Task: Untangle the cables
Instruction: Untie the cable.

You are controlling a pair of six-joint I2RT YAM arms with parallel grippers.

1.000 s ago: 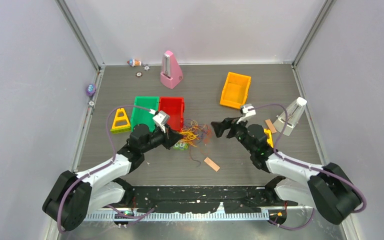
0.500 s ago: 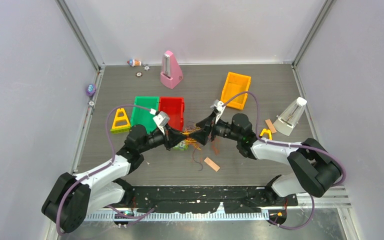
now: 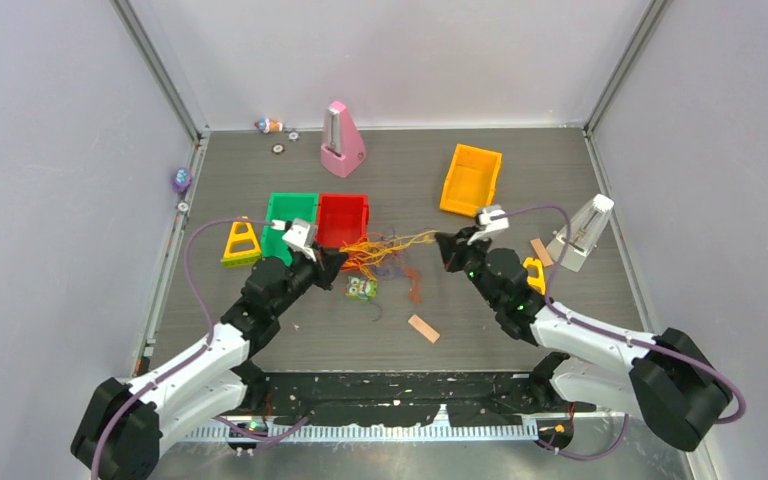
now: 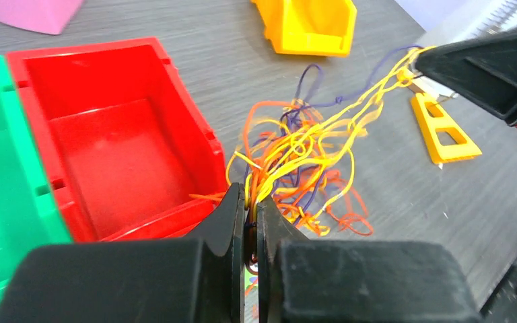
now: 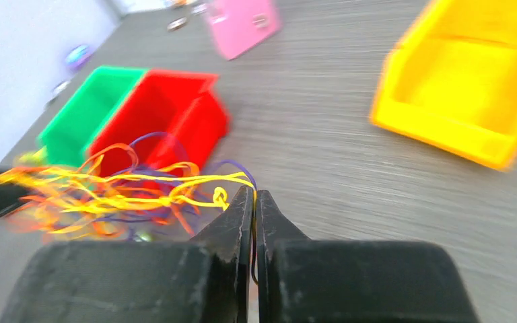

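The cables [image 3: 388, 250] are a tangle of thin orange, yellow and purple strands, stretched in the air between both grippers above the table's middle. My left gripper [image 3: 338, 259] is shut on the bunch's left end; in the left wrist view the strands [image 4: 303, 158] fan out from its tips [image 4: 250, 202]. My right gripper [image 3: 444, 243] is shut on yellow strands at the right end, which run left from its tips [image 5: 254, 196] to the blurred bunch [image 5: 108, 195]. A few orange loops [image 3: 412, 281] hang down to the table.
A red bin [image 3: 343, 218] and a green bin [image 3: 288, 216] stand just behind the left gripper. An orange-yellow bin [image 3: 471, 179] sits back right, a pink metronome [image 3: 340, 140] at the back, a white one [image 3: 582, 232] at right. A small colourful packet [image 3: 362, 289] and a tan strip [image 3: 423, 328] lie below the cables.
My right gripper closed on the yellow strands and pulled back to the right. The left gripper drew back to the left, so the bunch is now stretched out between them.
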